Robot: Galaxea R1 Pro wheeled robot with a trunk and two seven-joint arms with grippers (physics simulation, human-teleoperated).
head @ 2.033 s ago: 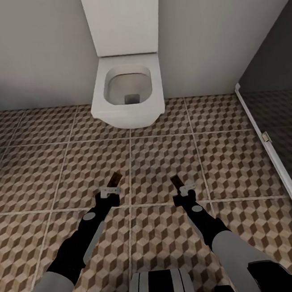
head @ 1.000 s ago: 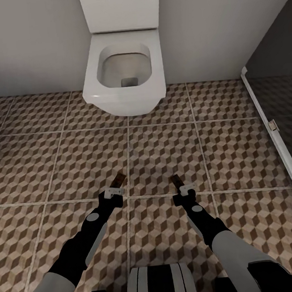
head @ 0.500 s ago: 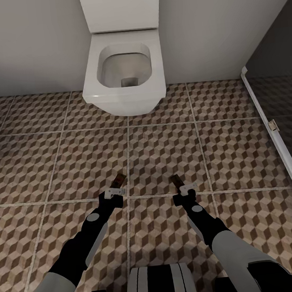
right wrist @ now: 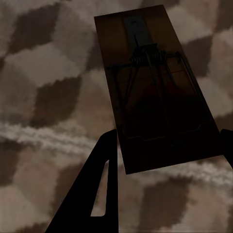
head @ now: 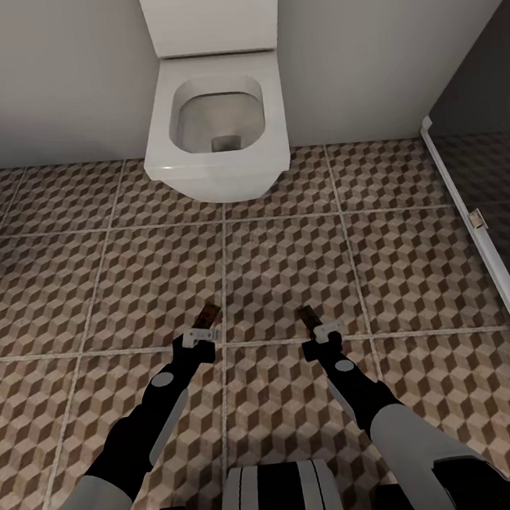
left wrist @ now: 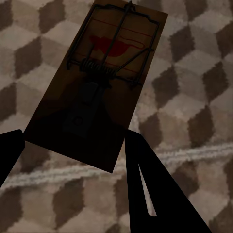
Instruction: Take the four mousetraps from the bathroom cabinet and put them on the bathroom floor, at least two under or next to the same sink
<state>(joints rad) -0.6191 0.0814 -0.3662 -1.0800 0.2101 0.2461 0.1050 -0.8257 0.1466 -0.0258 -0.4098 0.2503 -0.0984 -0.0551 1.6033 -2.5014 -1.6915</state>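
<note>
left hand (head: 202, 328) and right hand (head: 316, 324) each grip a mousetrap, both arms stretched forward and low over the bathroom floor (head: 70, 290) in front of a white toilet (head: 215, 137). in the left wrist view the left mousetrap (left wrist: 97, 82) sits clamped between the two dark fingers (left wrist: 155, 194), its wire spring and red-marked bait plate facing the camera; in the right wrist view the right mousetrap (right wrist: 155, 87) is held the same way, board pointing out past the fingers (right wrist: 94, 194). in the head view the left trap (head: 207, 315) and the right trap (head: 307, 318) stick out beyond the fingertips, above a grout line between cube-patterned tiles. the step in hand looks like carrying two traps toward a drop spot. no sink appears here, so the next move probably calls for turning the base toward the basin before lowering the hands and releasing, if these are the two meant to lie beside it. a dark glazed partition with a white frame (head: 483, 254) stands along the right side, something to steer clear of when turning.
</note>
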